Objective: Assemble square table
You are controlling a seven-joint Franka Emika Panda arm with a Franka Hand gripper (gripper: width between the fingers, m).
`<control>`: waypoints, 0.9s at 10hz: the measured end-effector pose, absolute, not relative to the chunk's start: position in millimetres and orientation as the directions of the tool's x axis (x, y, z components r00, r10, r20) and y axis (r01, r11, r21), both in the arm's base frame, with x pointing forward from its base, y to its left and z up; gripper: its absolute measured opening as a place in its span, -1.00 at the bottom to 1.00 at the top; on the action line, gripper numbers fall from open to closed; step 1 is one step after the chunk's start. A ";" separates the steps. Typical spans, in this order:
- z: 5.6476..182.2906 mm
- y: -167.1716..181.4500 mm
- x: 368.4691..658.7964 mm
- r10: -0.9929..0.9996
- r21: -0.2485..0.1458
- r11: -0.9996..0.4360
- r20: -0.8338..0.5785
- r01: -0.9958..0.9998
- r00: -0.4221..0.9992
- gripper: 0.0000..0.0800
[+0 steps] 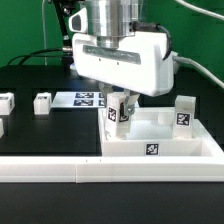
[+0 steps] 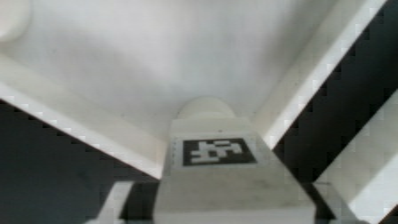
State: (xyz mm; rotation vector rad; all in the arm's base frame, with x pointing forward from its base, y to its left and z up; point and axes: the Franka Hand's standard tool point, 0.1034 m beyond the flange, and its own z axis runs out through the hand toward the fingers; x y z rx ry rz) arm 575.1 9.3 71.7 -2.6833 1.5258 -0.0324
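The white square tabletop (image 1: 165,146) lies on the black table at the exterior view's right, with a tag on its near edge. One tagged leg (image 1: 184,112) stands upright in its near right corner. My gripper (image 1: 121,108) is shut on another tagged white leg (image 1: 122,113) and holds it upright over the tabletop's left part. In the wrist view the held leg (image 2: 217,158) with its tag fills the middle between my fingers (image 2: 128,205), above the tabletop's inner surface (image 2: 160,60) and rim.
Two loose legs (image 1: 41,102) (image 1: 5,100) lie at the exterior view's left. The marker board (image 1: 86,98) lies behind my gripper. A long white border rail (image 1: 60,169) runs along the table's near edge. Cables hang at the back.
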 end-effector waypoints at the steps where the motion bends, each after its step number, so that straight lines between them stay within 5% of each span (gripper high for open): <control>1: 71.6 9.4 575.1 -0.870 -0.058 -0.492 -0.010 -0.869 0.493 -0.27; 3: 71.5 9.6 575.1 -0.867 -0.058 -0.498 -0.010 -0.865 0.499 -0.27; 5: 72.0 8.9 575.8 -0.814 -0.060 -0.580 -0.004 -0.812 0.581 0.51; 9: 74.1 12.5 577.6 -0.532 -0.055 -0.846 0.011 -0.531 0.847 0.62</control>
